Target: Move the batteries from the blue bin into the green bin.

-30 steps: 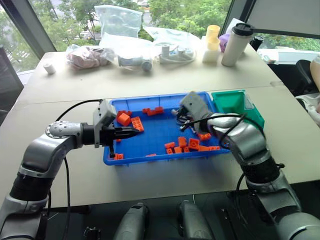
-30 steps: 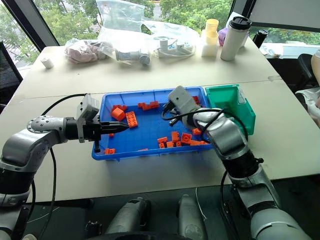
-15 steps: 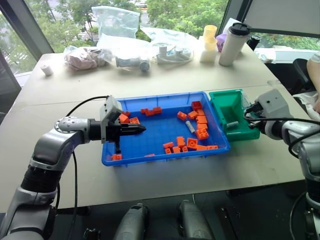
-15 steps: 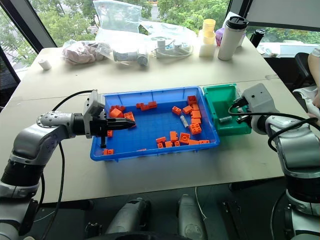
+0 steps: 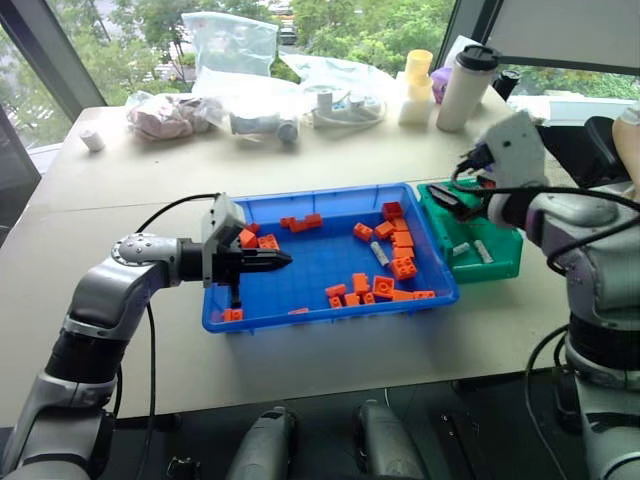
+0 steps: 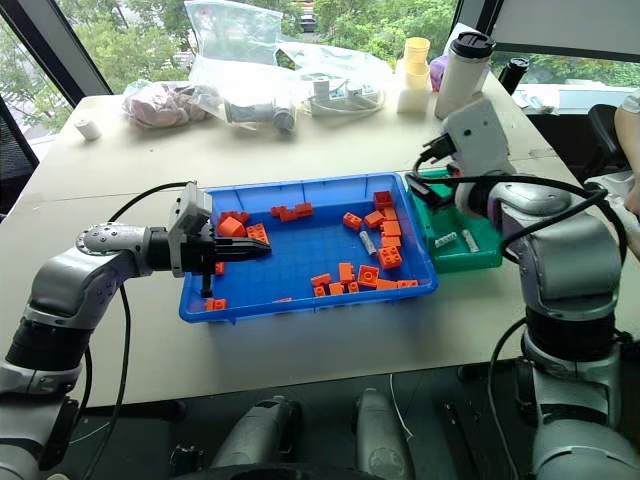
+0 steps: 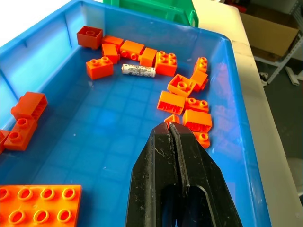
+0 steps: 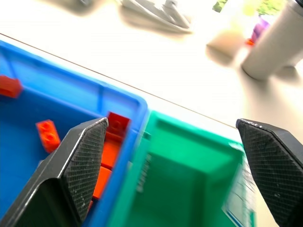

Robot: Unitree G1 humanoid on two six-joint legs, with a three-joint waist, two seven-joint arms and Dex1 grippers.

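The blue bin lies mid-table, strewn with orange bricks. One battery lies among the bricks at its right side, also seen as a battery in the left wrist view. The green bin stands against the blue bin's right end, with two batteries on its floor. My right gripper hangs open and empty above the green bin's far left corner. My left gripper is shut on nothing, hovering over the blue bin's left part.
Along the table's far side sit plastic bags, a white tumbler, a yellow cup and a small white roll. A person's arm shows at the right edge. A large orange brick lies under my left gripper.
My right gripper left the blue bin shut, swung to the green bin, opened and rose above it. The green bin now holds two batteries instead of one. The left arm stayed put.
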